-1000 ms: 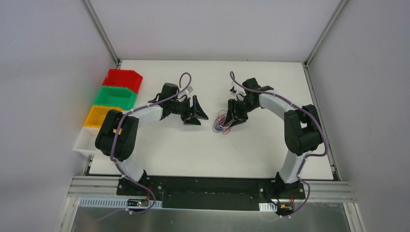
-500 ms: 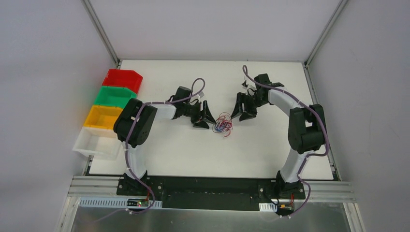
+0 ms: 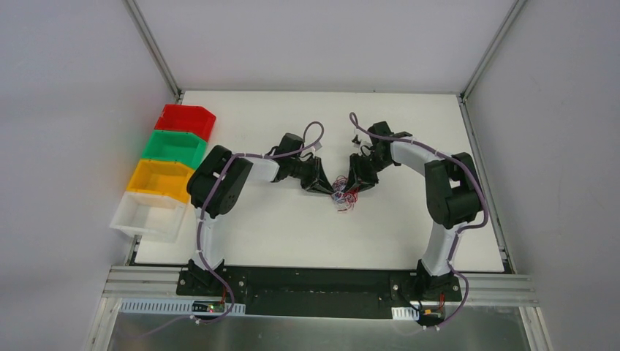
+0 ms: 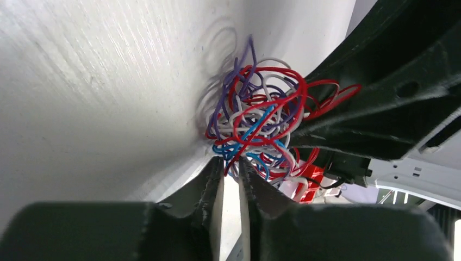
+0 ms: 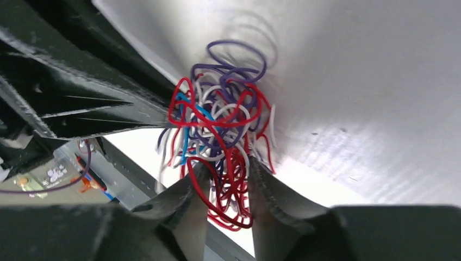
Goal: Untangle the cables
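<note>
Seen from the top external view, the cables lie as one small knotted clump near the middle of the tabletop, well apart from every edge. The left end effector and the right end effector flank it from either side, tips down at the clump, but this view is too coarse to show how their fingers stand.

From the left wrist, the clump is red, purple, blue and white strands looped through one another, resting on the white surface. The left end effector has its fingers drawn nearly together, with only a narrow slit between them. Blue and white strands sit right at the tips; I cannot tell whether any is pinched.

From the right wrist, the right end effector stands partly spread, straddling several red loops that hang down through the gap without being squeezed. The rest of the clump lies just beyond its tips, against the dark fingers of the other arm.

By the look of them, the strands are very light, limp and springy, so the whole clump would likely lift or drag along with any single pull. A free outer loop, such as the red ones hanging low or the purple arc on top, seems the better hold; the dense core would only tighten.
</note>
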